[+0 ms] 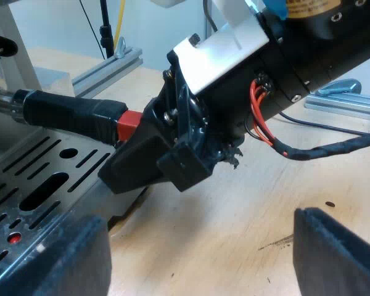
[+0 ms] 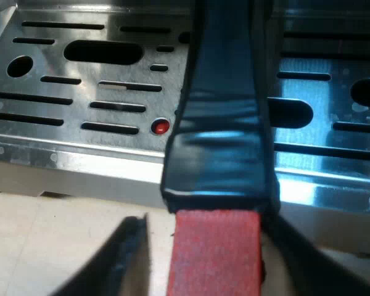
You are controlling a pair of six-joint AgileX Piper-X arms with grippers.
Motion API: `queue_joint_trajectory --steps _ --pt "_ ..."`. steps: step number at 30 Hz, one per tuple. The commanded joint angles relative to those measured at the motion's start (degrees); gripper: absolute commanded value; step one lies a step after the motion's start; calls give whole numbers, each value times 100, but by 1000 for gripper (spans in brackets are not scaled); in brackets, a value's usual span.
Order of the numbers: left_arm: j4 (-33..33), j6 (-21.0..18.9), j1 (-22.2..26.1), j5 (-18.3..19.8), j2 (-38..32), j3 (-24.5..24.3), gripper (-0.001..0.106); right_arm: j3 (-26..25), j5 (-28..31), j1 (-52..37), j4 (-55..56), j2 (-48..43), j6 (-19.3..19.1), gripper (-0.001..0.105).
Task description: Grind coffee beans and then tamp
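The right gripper [image 2: 203,237] is straddling the red end [image 2: 213,262] of the holder's dark handle [image 2: 221,117], its two black fingers [image 2: 120,262] lying one on each side of it. One finger is pressing against the side of the red end, while a thin strip of pale table is showing between the other finger and the red, so the jaws are standing only a little wider than the handle and are not squeezing it from both sides. The handle is reaching out level above the slotted metal drip tray [image 2: 80,80] of the espresso machine, with the red end hanging just past the tray's outer edge, over the wooden table [image 1: 246,216]. In the left wrist view the metal neck of the holder [image 1: 0,102] is running in toward the machine, and the other arm's gripper is sitting at the red tip. The left gripper [image 1: 197,259] is hovering near the tray's edge, above the table, well short of the handle; its pads [image 1: 339,256] are spread wide apart and are holding and touching nothing.
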Motion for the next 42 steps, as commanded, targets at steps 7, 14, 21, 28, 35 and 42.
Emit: queue_joint_trajectory --steps 7,14,21,28,35,42 --pt "-94 -60 -24 40 -28 -45 64 -44 27 -25 -41 -2 7 0" --pt "-69 -60 -24 40 -28 -45 64 -44 28 123 -126 -37 7 0" --pt "-65 -60 -24 40 -28 -45 64 -44 260 194 -54 -73 7 0" --pt "-55 -60 -24 40 -28 -45 64 20 1034 583 -71 -81 216 0" --pt "-41 -60 -24 40 -28 -45 64 48 1356 895 10 -81 311 0" --pt "-21 -60 -24 40 -28 -45 64 48 1645 1149 95 -81 328 0"
